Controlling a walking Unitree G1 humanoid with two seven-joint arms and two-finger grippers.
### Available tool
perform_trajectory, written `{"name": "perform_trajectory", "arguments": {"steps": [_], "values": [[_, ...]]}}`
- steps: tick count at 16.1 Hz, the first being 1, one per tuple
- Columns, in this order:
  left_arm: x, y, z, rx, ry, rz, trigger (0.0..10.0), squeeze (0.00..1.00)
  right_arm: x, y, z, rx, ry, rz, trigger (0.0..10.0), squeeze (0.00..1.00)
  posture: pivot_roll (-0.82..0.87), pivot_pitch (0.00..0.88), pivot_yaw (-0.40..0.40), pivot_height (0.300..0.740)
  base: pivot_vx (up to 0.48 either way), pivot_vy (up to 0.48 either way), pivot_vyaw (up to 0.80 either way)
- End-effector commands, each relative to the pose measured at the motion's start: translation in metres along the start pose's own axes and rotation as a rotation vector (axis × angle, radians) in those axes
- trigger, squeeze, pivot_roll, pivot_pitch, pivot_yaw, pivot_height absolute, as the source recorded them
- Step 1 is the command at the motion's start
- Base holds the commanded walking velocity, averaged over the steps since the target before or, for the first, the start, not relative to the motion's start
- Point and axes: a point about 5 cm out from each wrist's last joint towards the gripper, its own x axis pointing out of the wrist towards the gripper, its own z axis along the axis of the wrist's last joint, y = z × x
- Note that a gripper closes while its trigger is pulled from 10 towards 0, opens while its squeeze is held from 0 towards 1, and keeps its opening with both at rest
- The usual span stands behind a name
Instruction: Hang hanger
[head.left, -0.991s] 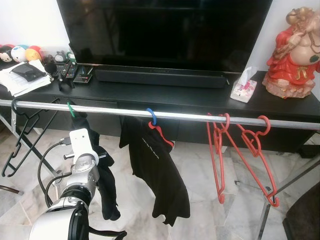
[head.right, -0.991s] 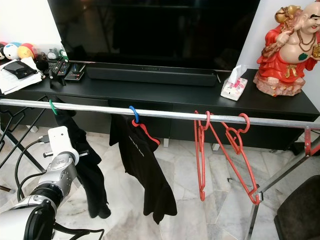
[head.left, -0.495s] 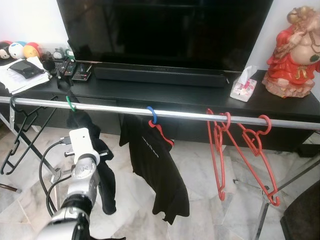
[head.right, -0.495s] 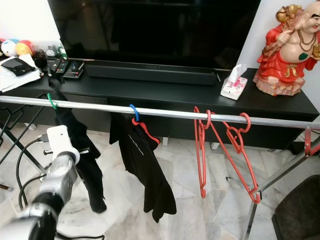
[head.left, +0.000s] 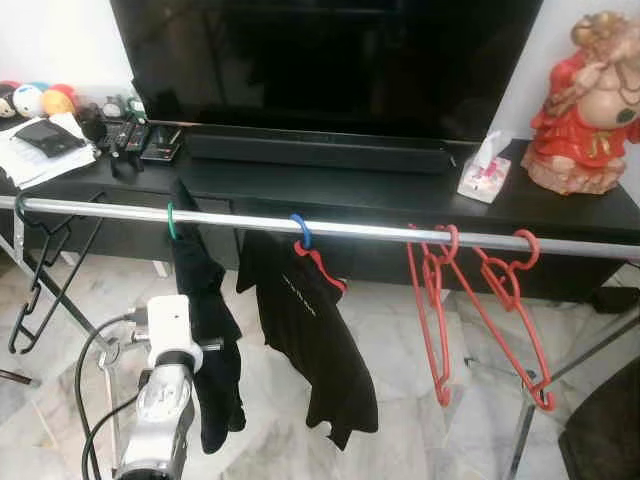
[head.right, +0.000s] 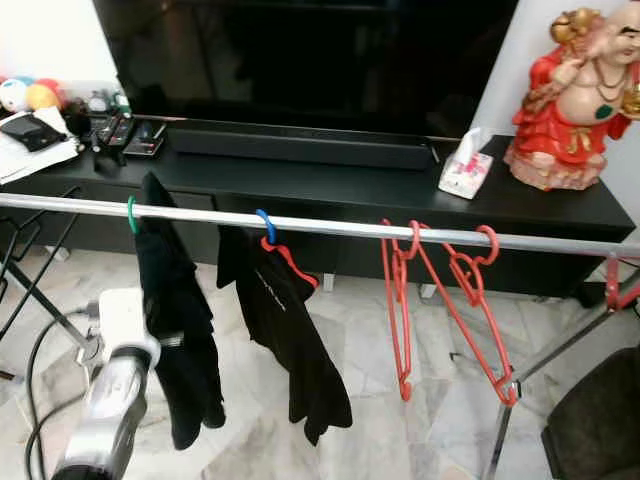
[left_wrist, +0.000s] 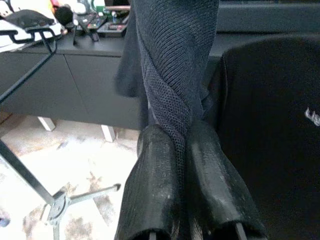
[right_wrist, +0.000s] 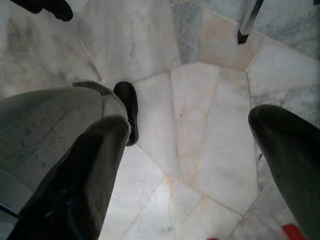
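Green hanger (head.left: 172, 220) hooked on rail (head.left: 360, 229), dark garment (head.left: 210, 340) hanging from it. Left gripper (left_wrist: 182, 150) fingers pinched on garment. Right gripper (right_wrist: 195, 145) fingers spread wide over floor.

Left gripper (left_wrist: 182, 145) raised, its 2 fingers pinched together; right gripper (right_wrist: 190, 150) spread, downward-pointing.

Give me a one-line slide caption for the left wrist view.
Left end effector shut on a dark knit garment hanging beside a black T-shirt, TV console behind.
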Motion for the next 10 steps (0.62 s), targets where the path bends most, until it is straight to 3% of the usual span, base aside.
{"name": "perform_trajectory", "arguments": {"steps": [1,7,10], "values": [[-0.006,0.002,0.008,0.054,-0.038,-0.024,10.0,0.0,-0.001,-0.004,0.001,-0.009,-0.001,-0.004,10.0,0.0,-0.04,0.0,-0.036,0.74,0.0,0.0,0.0],[-0.05,0.007,-0.001,0.121,-0.01,-0.069,10.0,0.0,-0.001,-0.005,0.002,-0.015,-0.005,0.001,10.0,0.0,-0.03,0.0,-0.042,0.74,0.0,0.0,0.0],[-0.054,0.006,0.002,0.103,-0.01,-0.058,10.0,0.0,-0.001,-0.006,0.003,-0.015,-0.008,0.001,10.0,0.0,-0.03,0.0,-0.047,0.74,0.0,0.0,0.0]]}}
